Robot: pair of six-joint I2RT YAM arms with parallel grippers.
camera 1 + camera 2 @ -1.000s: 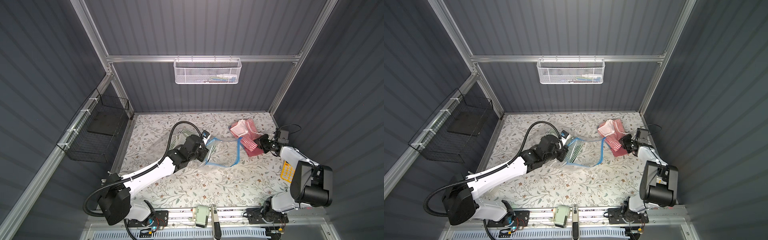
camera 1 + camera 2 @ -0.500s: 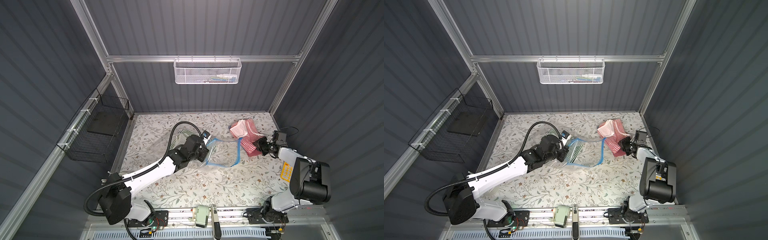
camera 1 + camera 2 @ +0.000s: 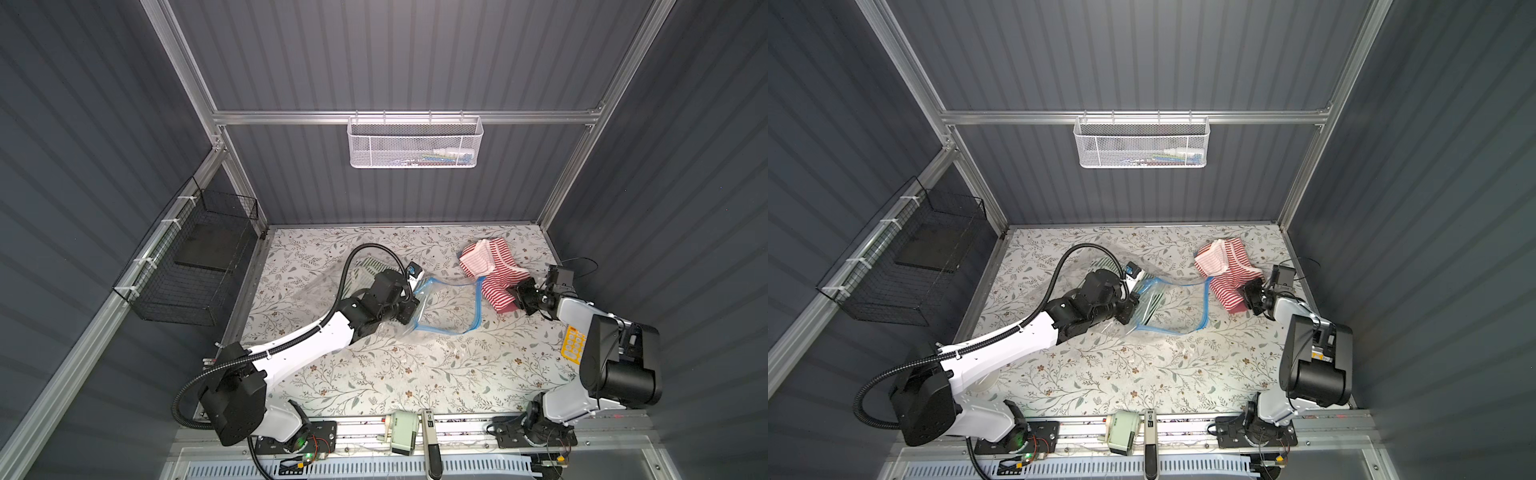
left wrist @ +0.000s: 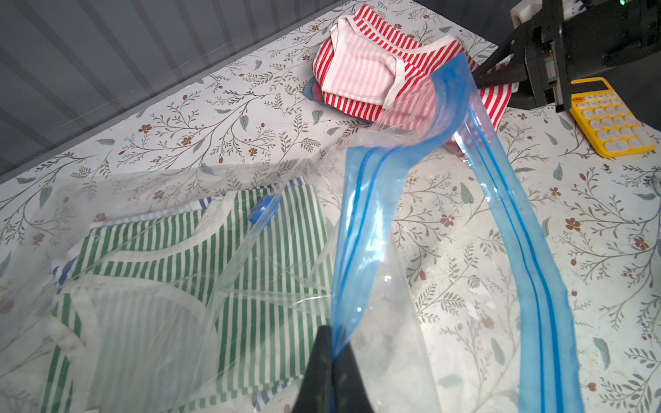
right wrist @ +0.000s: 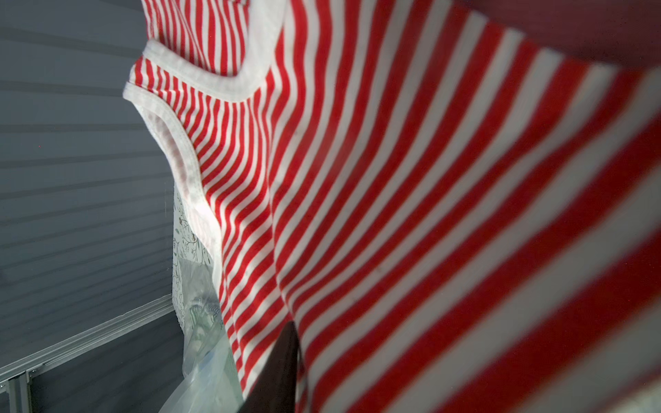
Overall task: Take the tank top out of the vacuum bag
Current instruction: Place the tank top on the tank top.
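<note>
The tank top (image 3: 498, 286), red-striped and seemingly light and limp, lies crumpled on the worktop (image 3: 374, 374) outside the vacuum bag (image 3: 449, 307), likely best taken by a bunched hem; the left hand (image 4: 331, 343) pinches the bag's slippery rim, while I cannot tell the right hand (image 3: 519, 297)'s grip.

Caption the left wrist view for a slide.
Left gripper holds vacuum bag; green-striped top inside, red-striped tank top outside.

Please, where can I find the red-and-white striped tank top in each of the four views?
Top view: the red striped tank top lies crumpled at the far right of the table.
Top view: same place.
Left wrist: across the table, beyond the bag's open mouth.
Right wrist: close up, filling most of the picture.
Shared landmark: the vacuum bag, directly beside it.
</note>
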